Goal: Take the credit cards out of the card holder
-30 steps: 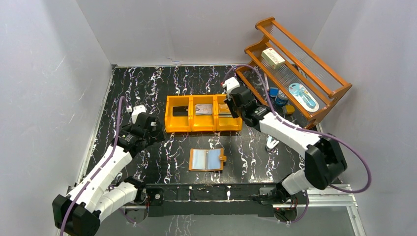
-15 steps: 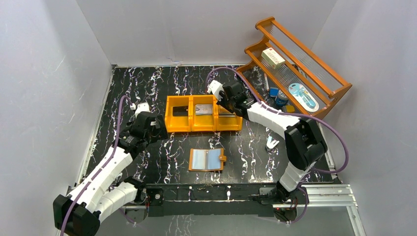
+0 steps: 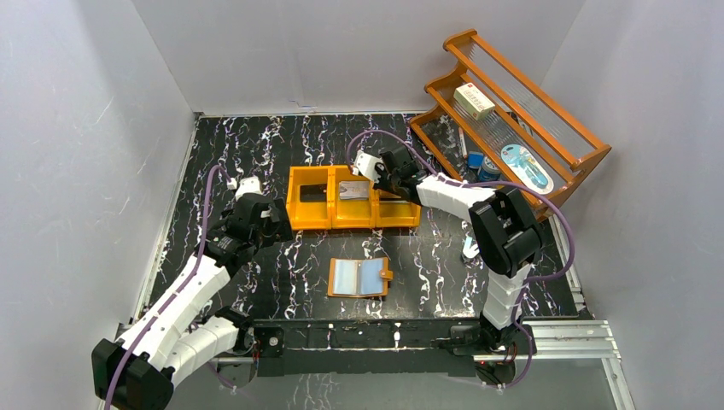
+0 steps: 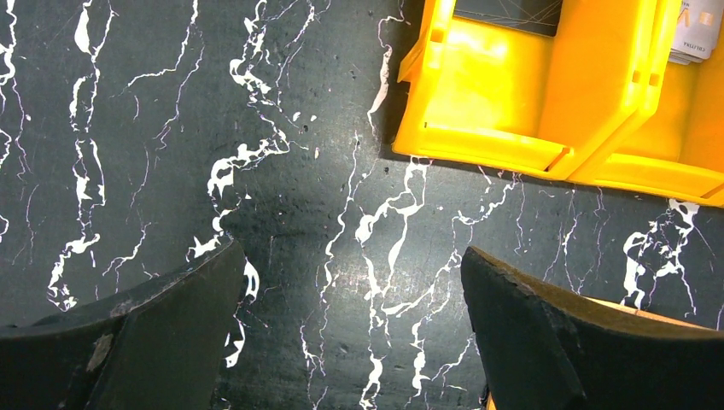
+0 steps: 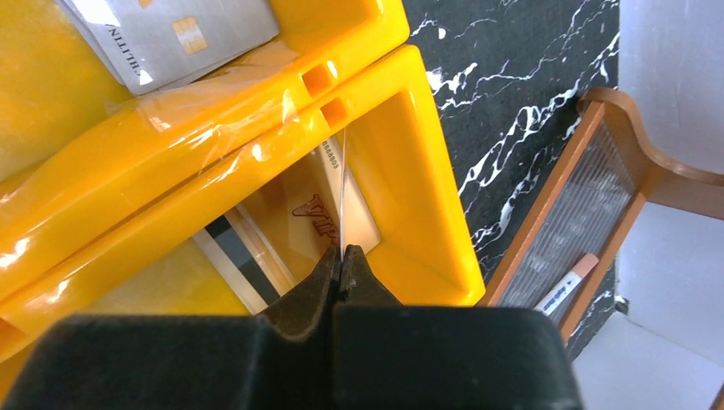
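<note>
The right gripper (image 5: 341, 254) is positioned over the right-hand compartment of the orange bin (image 3: 350, 220), which has 3 compartments in a row. Its 2 fingers are pressed together on a credit card (image 5: 342, 192). The right wrist view shows this card edge-on, as a thin line running straight ahead from the fingertips toward the compartment's far rim. Below the fingertips, on the floor of the same compartment, lies a lettered card (image 5: 329, 220); whether the held card touches it cannot be told. In the adjacent compartment, to the left of the fingers in that view, lies a silver-grey card (image 5: 171, 32) with a chip. The left gripper (image 4: 350, 256) is above the black marbled table (image 3: 256, 145), its 2 fingers spread wide with nothing between them. The bin's left end is just ahead of these fingers and to their right, and a black card (image 4: 508, 10) shows in the nearest compartment. The card holder (image 3: 359, 278) lies open and flat on the table, pale-blue sleeves up, on the near side of the bin. It is well apart from both grippers: toward the arm bases from the right gripper, and to the right of the left gripper.
</note>
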### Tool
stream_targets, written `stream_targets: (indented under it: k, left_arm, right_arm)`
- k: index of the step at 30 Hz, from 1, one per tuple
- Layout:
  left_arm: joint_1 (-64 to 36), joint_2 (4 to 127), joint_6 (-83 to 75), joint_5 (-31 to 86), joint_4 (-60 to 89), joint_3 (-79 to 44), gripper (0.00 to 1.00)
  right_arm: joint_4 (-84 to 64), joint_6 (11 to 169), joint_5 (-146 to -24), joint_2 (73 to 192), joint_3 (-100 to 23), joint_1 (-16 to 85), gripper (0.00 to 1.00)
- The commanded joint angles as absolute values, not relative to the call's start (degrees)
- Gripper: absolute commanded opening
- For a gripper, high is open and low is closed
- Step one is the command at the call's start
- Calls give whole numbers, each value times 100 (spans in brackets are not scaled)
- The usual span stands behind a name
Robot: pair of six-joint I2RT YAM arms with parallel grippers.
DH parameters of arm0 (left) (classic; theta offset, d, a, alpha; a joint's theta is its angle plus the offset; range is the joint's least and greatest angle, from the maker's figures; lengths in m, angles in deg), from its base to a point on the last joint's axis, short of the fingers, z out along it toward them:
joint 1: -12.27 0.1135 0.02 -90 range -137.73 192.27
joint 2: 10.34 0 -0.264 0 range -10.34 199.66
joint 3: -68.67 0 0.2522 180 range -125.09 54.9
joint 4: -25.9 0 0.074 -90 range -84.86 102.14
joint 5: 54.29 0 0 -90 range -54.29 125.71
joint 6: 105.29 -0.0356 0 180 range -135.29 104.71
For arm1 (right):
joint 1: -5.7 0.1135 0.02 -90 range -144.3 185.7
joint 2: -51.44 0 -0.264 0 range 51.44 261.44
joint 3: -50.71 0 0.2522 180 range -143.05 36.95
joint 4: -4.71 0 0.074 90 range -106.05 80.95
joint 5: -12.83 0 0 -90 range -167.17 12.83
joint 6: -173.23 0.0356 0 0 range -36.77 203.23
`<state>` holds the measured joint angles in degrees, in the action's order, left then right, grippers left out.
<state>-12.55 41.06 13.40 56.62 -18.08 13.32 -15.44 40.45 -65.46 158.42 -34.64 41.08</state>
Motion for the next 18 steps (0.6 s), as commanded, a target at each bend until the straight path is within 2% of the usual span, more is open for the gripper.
stream_targets:
  k: [1,18]
  left_arm:
    - [-1234,4097,1262,5681,-1810,1347,98]
    - [-1234,4117,1231,5674,-1855,1309,98]
  right_arm:
    - [-1102,3657,-6431,15849,-3722,4094,0]
    - [-1234,3514,-6671,15879,-3530,4086,0]
